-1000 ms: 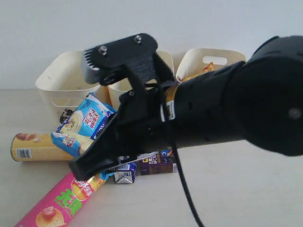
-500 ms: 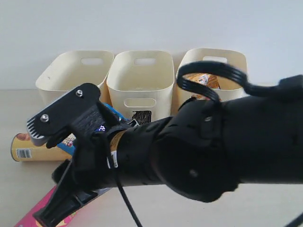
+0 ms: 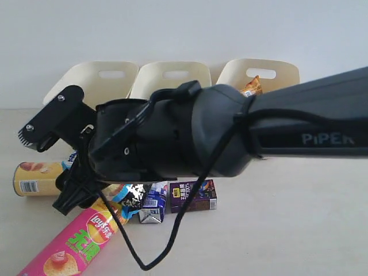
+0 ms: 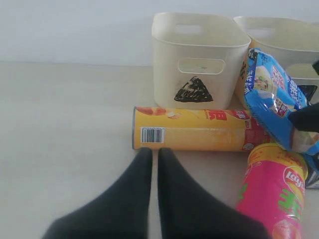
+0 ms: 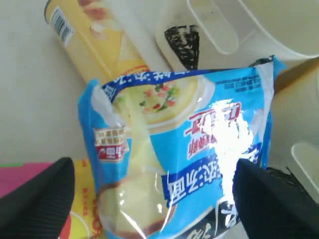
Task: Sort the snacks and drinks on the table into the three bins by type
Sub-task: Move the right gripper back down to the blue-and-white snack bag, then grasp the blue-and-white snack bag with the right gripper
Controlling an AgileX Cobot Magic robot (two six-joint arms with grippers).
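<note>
Exterior view is mostly getting eaten up by the right arm (image 3: 259, 138), which is stretching over the pale table (image 3: 299, 230) from the right side all the way to the left. Behind it the three bins (image 3: 172, 72) are sitting in a row along the back, and the right bin (image 3: 270, 68) is holding the orange bag (image 3: 252, 87). The yellow can (image 4: 194, 129) is lying on its side just in front of the left bin (image 4: 199, 50), the one with the black triangle mark (image 4: 193, 91). The pink can (image 3: 75, 247) is lying on the table nearer the camera, angled, with its top end close to the yellow one. The blue-and-white bag (image 5: 184, 139) is sitting tilted over the red end of the yellow can, close in front of the bins. Under the arm, the blue-and-white carton (image 3: 152, 207) and the purple carton (image 3: 194, 196) are lying right next to each other on the table. The right gripper (image 5: 154, 194) is hanging with its fingers spread wide, one on each side of that blue-and-white bag. It isn't clamping the bag, and I can't tell if either finger is actually touching it. The left gripper (image 4: 150, 152) is hovering well above bare table near the barcode end of the yellow can, fingers pressed together and gripping nothing.
</note>
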